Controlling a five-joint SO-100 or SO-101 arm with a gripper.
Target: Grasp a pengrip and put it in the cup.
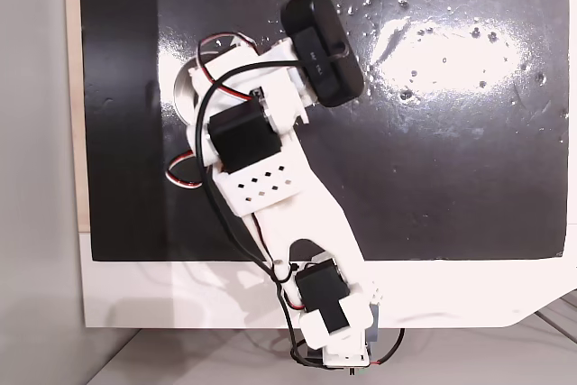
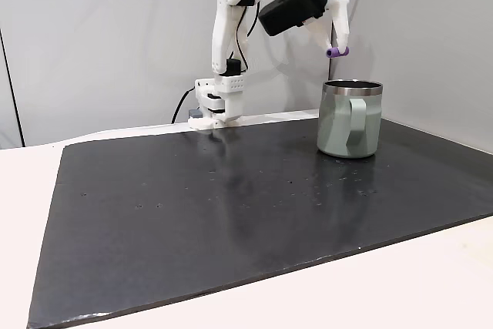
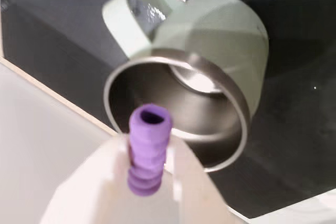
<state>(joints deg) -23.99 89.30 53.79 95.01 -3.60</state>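
Tool clamped on the purple grip, held high above the open mouth of the mug on the dark counter, likely so as to drop straight in.

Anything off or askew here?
Nothing stands out. The pale green steel cup stands upright on the black mat; the tool holds the small purple ribbed pengrip above it.

We see the arm reaching up and over from its base, wrist bent down; our gripper points downward, white fingers closed on the pengrip, held aloft.
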